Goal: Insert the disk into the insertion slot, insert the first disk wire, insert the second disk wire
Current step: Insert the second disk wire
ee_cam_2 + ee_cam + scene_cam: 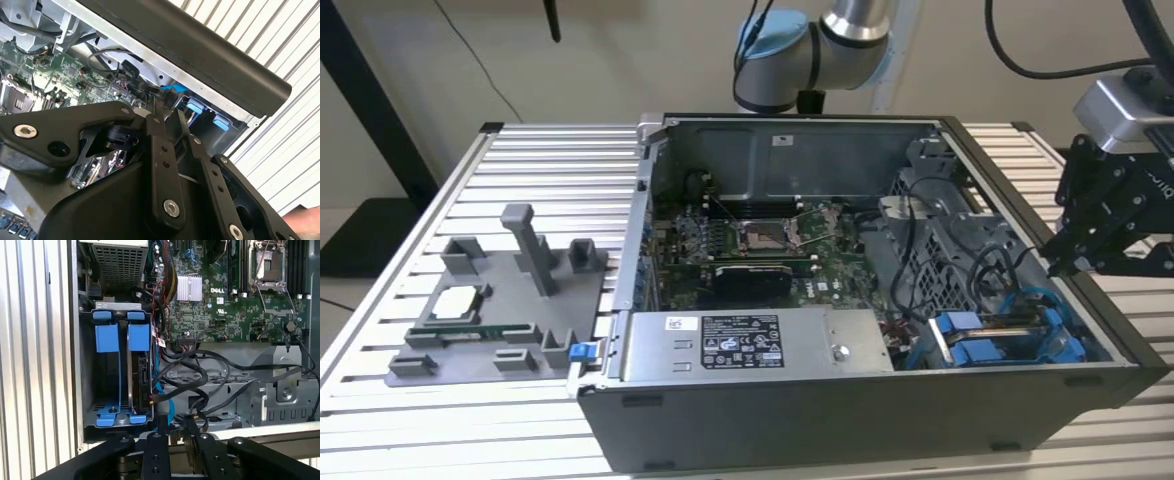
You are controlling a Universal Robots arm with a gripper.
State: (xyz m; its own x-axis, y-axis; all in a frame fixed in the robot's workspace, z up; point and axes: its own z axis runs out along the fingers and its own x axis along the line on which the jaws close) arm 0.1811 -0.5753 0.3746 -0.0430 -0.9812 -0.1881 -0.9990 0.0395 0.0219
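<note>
**A:** Big black computer case [854, 420] lying open on a slatted table [520, 160]. The silver power box [854, 348] has a black sticker [740, 342] covered in small print and symbols.

**B:** And the disk [139, 371]?

**A:** It's standing edge-on in the grey cage's slot [107, 385], right beside another blue carrier [106, 337]. The gripper [176, 421] hangs near the case rim, fingers [159, 432] a narrow gap apart, holding nothing.
</note>
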